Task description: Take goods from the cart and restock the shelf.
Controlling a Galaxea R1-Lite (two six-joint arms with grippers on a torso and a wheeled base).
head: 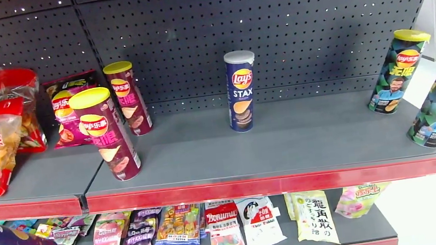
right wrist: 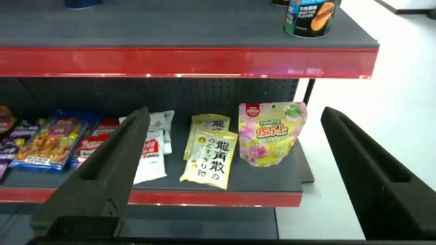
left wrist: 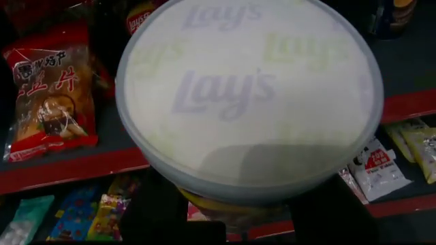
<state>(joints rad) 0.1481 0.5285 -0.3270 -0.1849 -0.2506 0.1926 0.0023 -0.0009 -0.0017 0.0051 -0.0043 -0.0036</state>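
a lidded blue chips can (left wrist: 248, 95) is clasped by the left gripper (left wrist: 242, 221), contents unseen; the right gripper (right wrist: 235, 180) is held wide apart, empty, facing the shelf (right wrist: 204, 60)

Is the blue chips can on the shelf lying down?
No, the blue chips can stands upright on the top shelf, lid up.
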